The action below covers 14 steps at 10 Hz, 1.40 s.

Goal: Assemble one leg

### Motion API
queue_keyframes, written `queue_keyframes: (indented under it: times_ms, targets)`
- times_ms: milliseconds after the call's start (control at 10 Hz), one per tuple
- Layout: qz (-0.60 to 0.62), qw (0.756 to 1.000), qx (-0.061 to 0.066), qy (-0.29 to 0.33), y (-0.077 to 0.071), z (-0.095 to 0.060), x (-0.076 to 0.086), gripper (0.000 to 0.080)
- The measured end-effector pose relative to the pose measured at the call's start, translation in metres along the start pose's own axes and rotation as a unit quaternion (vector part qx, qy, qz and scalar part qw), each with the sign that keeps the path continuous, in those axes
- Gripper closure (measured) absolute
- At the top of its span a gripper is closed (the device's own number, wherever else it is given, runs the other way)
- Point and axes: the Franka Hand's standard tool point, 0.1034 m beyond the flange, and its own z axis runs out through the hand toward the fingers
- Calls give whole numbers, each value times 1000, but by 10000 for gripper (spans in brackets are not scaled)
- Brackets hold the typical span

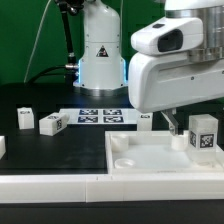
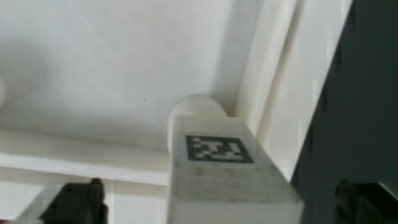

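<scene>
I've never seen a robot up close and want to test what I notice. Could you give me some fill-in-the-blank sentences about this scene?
1. The leg at the gripper bears a black-and-white ___.
2. It stands over the tray, whose colour is ___.
3. In the wrist view, the fingers sit either side of the leg without ___ it.
4. Spare legs lie on the table on the exterior view's ___.

Missing words: tag; white; touching; left.
</scene>
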Motion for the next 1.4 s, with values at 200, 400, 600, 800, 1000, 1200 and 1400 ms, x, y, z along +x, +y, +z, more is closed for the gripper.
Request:
queue_keyframes:
  times_ms: [200, 400, 600, 800, 1000, 1200, 1400]
  targets:
    - [-1, 1000, 5, -21, -2, 1, 1, 150]
    - [-1, 1000, 5, -20, -2, 1, 1, 279]
    - [0, 1000, 4, -20, 0, 1, 0, 506]
    - [2, 1000, 5, -20, 0, 1, 0, 506]
    - [16, 1000, 5, -20, 0, 2, 0, 506]
    - [165, 986, 9, -6, -1, 2, 3, 506]
    - [287, 958, 6, 1, -2, 4, 3, 506]
